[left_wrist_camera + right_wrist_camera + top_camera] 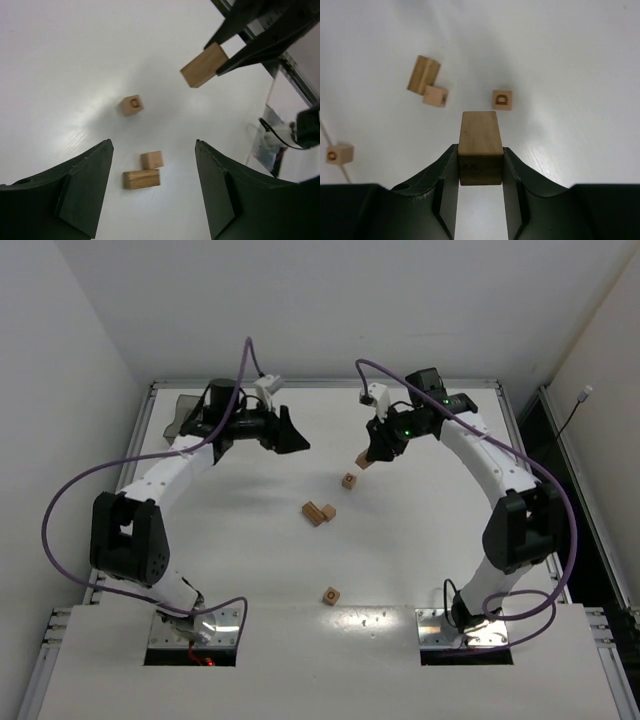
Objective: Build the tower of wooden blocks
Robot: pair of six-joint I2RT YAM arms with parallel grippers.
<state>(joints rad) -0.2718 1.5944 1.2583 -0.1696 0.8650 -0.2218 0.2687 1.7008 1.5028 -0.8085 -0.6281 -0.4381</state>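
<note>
My right gripper is shut on a short wooden brick, held above the table; the same brick shows in the top view, and in the left wrist view as the held brick. Just below it lies a ring-marked cube. Nearer the middle, a flat brick touches a plain cube. Another marked cube sits near the front. My left gripper hangs open and empty above the table. No tower shows in any view.
A translucent dark-grey bin stands at the back left corner behind my left arm. The white table ends at a raised rim at the back and sides. Purple cables loop from both arms.
</note>
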